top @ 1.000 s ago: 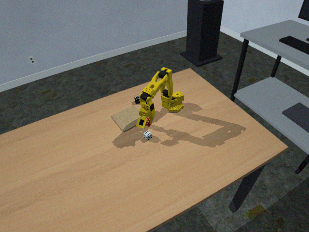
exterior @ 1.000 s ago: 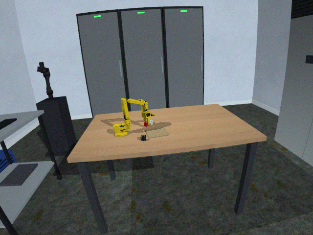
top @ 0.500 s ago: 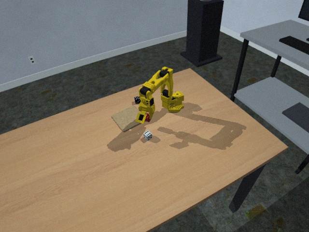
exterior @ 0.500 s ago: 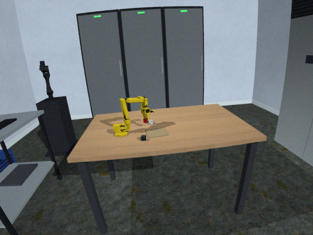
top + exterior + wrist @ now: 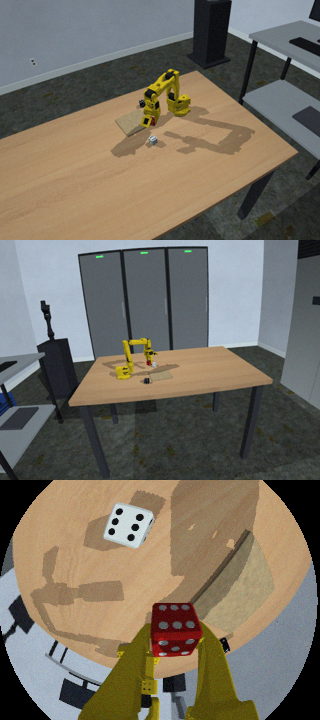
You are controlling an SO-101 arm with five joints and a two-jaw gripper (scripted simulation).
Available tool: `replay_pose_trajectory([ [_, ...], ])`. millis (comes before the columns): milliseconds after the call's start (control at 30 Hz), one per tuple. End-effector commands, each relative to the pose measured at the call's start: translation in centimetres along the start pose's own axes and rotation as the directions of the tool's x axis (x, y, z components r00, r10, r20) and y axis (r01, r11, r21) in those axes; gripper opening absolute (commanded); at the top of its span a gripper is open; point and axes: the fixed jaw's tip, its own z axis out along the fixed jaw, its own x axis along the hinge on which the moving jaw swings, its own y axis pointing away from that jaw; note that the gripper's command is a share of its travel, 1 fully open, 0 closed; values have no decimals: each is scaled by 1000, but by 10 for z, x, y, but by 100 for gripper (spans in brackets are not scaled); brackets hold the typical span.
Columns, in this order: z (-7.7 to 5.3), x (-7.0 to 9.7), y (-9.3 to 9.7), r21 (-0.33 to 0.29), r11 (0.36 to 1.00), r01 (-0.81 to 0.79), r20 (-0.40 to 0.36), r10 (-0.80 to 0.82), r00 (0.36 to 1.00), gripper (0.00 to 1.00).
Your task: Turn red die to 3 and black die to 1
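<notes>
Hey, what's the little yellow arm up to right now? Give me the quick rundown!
Gripper shut on red die, lifted off the table. Black die sits on bare wood beside the mat, not on it. White die apart, nothing in the way.

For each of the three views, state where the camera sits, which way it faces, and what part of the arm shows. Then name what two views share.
Top: high, off the table's far side, looking down; whole arm, mat.
Exterior: across the room, facing the cabinets; whole arm, black die.
Wrist: on the gripper, looking down past its jaws.
Shared: top and wrist both show the held red die and the white die.
</notes>
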Motion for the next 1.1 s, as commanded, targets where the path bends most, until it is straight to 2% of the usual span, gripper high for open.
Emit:
replay_pose_trajectory([
  [0, -10, -6, 0, 14, 1000, 0, 62, 0, 998, 0],
  [367, -10, -6, 0, 15, 1000, 17, 62, -18, 998, 0],
  [733, -10, -5, 0, 24, 986, 163, 59, -164, 985, 0],
  [900, -10, -4, -1, 32, 950, 311, 55, -312, 949, 0],
  [1067, -10, -3, -1, 42, 874, 484, 48, -486, 873, 0],
])
